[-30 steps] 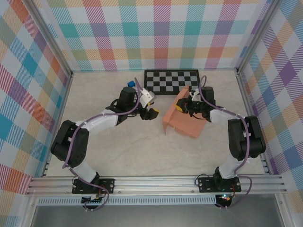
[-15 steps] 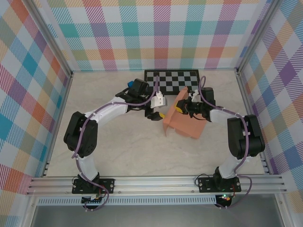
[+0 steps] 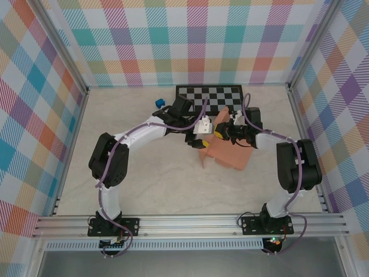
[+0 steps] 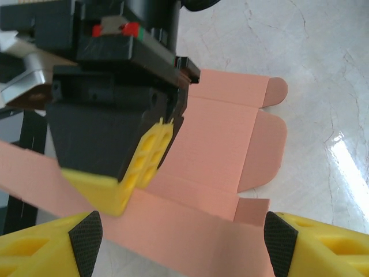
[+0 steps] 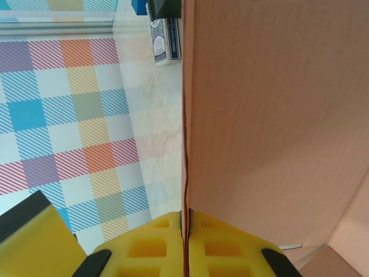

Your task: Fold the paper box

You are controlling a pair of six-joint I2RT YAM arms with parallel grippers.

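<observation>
The paper box (image 3: 232,152) is a salmon-orange creased sheet with flaps, lying partly raised right of the table's middle. My right gripper (image 3: 219,131) is shut on the sheet's upright panel edge; in the right wrist view its fingertips (image 5: 185,222) pinch the paper box (image 5: 271,115) between them. My left gripper (image 3: 200,142) hangs open at the sheet's left side. In the left wrist view its black pads (image 4: 86,242) stand wide apart on either side of a long panel of the paper box (image 4: 213,138), with the right gripper's yellow fingers (image 4: 147,156) just beyond.
A black-and-white checkerboard (image 3: 209,99) lies at the back, just behind both grippers. A tiny blue cube (image 3: 158,103) sits left of it. A blue-and-white card pack (image 5: 166,40) lies on the table beyond the sheet. Plaid walls close in the table.
The left arm has swung right to the sheet's left edge, and its jaws have opened wider. The right gripper has kept its hold in place.
</observation>
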